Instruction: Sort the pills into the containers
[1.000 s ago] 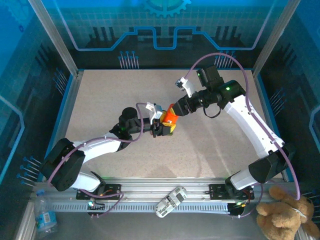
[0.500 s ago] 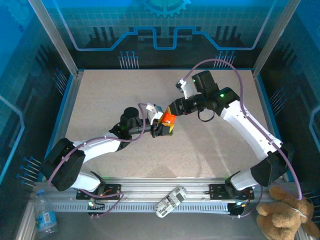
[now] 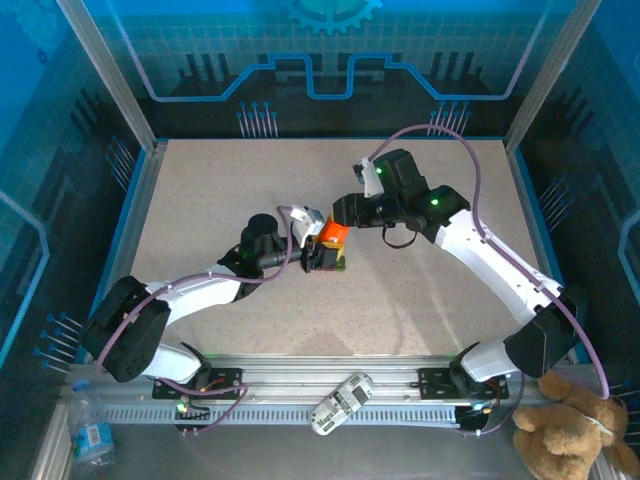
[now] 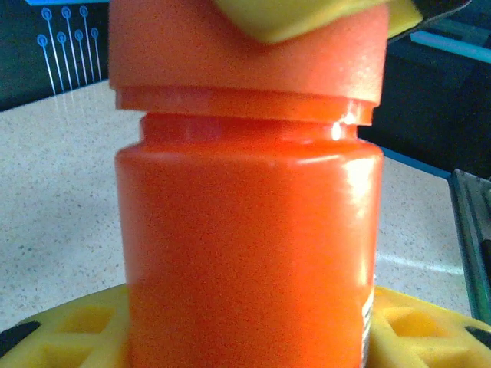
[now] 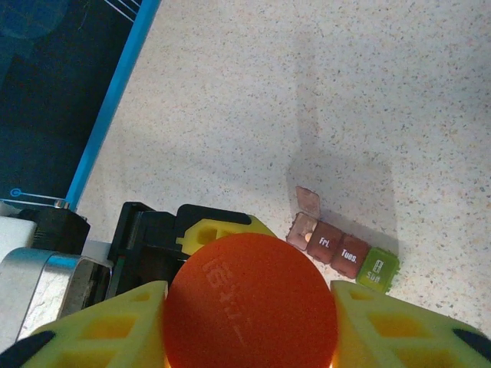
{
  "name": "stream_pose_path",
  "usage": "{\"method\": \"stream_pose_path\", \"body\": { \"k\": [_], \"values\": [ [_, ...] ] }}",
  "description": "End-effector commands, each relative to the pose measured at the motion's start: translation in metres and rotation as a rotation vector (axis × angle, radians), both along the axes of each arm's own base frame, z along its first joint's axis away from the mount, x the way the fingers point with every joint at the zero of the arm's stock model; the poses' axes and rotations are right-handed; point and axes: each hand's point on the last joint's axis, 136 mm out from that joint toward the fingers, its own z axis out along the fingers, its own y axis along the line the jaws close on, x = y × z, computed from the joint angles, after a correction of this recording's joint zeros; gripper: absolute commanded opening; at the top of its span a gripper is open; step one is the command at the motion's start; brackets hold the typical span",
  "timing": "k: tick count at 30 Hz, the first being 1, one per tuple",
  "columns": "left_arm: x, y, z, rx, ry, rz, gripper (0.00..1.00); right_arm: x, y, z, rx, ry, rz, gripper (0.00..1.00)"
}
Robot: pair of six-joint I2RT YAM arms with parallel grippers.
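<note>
Far left of the orange bottle [image 3: 333, 238], off the desk [image 3: 200, 190]: a clear plastic bottle [image 3: 90, 436] lying beside the rail [image 3: 270, 385].

Left of the orange bottle: left arm [image 3: 190, 295], reaching in from the near corner.

Left fingers [image 4: 65, 330]: spread as wide as the orange bottle's body and closed on it, one yellow pad touching each side (plain in the left wrist view, with the bottle upright between them).

Orange bottle itself: near the middle of the desk. Raised off the desk.

On top of the orange bottle: cap [image 5: 249, 303], same orange, with raised lettering.

Right fingers [image 5: 399, 322]: closed on the cap from above, a yellow pad pressed to each side.

Below the orange bottle, on the rail: a white handset [image 3: 340, 402].

Just right of the orange bottle in the right wrist view: containers [image 5: 343, 251], a short strip lying flat on the desk. Dark red compartments marked "Fri." and "Tues.", green compartment at the right end, one lid [image 5: 308, 201] at the left end tipped open. Clear of all fingers.

Right of the orange bottle: right arm [image 3: 480, 250], bending back towards its base.

Far right of the orange bottle, off the desk: a brown plush bear [image 3: 575, 430].
</note>
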Motion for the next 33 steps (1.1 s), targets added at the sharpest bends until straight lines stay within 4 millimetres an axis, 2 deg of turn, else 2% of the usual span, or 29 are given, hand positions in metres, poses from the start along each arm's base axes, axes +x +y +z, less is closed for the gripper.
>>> {"method": "stream_pose_path", "body": {
  "k": [1,5,9,13,17,21,33],
  "values": [
    [-0.003,-0.009,0.063,-0.125,-0.223,-0.04,0.0,-0.004,0.001,0.003,0.013,0.039,0.018,0.56],
    [-0.005,-0.008,0.059,-0.124,-0.212,-0.042,0.0,-0.006,-0.015,0.036,0.092,-0.015,0.035,0.74],
    [-0.007,-0.01,0.056,-0.128,-0.194,-0.062,0.0,-0.024,-0.03,0.066,0.136,-0.078,0.096,0.84],
    [-0.011,-0.012,0.056,-0.135,-0.179,-0.091,0.0,-0.037,-0.04,0.083,0.133,-0.142,0.159,0.87],
    [-0.017,-0.016,0.058,-0.156,-0.141,-0.156,0.0,-0.045,-0.044,0.084,0.058,-0.188,0.26,0.87],
    [-0.022,-0.019,0.061,-0.177,-0.102,-0.212,0.0,-0.046,-0.042,0.074,-0.018,-0.192,0.365,0.87],
    [-0.024,-0.021,0.06,-0.176,-0.077,-0.239,0.0,-0.038,-0.023,0.053,-0.076,-0.141,0.446,0.83]
  ]
}}
